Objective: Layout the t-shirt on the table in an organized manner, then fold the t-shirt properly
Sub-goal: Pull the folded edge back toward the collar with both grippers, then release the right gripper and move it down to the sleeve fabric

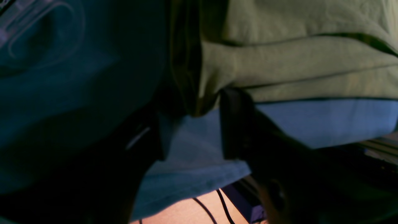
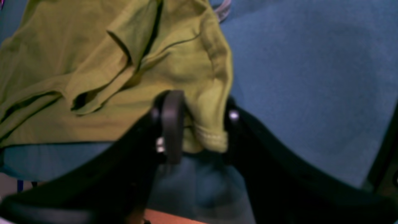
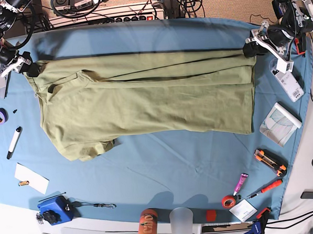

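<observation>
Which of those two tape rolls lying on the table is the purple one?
The purple tape roll lies at the base view's left edge, near the right gripper. The other roll, near the front edge, is red.

No text, brand, number or sign can be read in any of the three views. In the base view, an orange bottle (image 3: 147, 226) at the near edge of the table (image 3: 164, 164) carries a dark printed mark, but it is too small and blurred to make out. A white card (image 3: 291, 86) near the right edge shows some faint print which is also not legible. A small white packet (image 3: 243, 211) beside a roll of red tape (image 3: 227, 201) has marks that cannot be read. The two wrist views show only plain cloth, without any lettering.
</observation>
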### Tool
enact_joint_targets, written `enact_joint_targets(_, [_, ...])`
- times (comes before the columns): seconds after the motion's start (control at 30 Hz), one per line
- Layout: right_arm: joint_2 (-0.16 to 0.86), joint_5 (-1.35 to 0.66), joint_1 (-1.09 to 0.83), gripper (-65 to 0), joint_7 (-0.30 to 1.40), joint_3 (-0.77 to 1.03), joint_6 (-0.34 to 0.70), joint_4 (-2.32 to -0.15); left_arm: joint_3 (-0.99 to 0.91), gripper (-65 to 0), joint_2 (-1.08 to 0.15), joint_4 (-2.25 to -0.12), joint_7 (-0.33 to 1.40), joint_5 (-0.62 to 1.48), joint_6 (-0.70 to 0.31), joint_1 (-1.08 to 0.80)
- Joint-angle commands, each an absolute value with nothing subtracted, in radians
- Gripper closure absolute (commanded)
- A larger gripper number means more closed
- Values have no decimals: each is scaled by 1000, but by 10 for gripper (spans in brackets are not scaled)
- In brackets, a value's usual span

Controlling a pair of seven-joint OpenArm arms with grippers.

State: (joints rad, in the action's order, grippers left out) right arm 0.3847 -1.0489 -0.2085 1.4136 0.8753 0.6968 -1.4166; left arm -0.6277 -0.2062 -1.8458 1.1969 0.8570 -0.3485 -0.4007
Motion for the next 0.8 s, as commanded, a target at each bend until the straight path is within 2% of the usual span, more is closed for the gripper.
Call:
enact_joint_targets(0.0, [421,-1079,-205,-202,1396,885,698,-1435,-632,-275,-219,-1878,1191,876,-340,-399])
enact_joint_targets(0.2, [482,-1247,-205,-202,1396,897,698,-1435,-632,-275,-219,-2006,1211,875,-338,-420])
enact_joint_targets(0.33, [503,-1268,-204,-202,1396,955,698,-1435,-632,-275,-219,-2112,1188,810,-337,-454])
enact_joint_targets(0.43, [514,-1288,-200,-202,1396,1021,698,-1435,-632,-275,-219,-2167,1118,774,-337,-471])
enact_joint_targets(0.57, [540,-1369,-197,-202,1396,1075,698,-1435,-632,-275,-215,-2177,937,745,-338,-452])
enact_joint_targets(0.67, [575,-1360,-194,-202,1396,1074,698,-1434,-632,-275,-213,-2177,897,650,-337,-411])
enact_joint_targets(0.77, [589,-1232,-146,-202,1396,1073,698,-1434,-632,-274,-213,-2165,891,619,-329,-352])
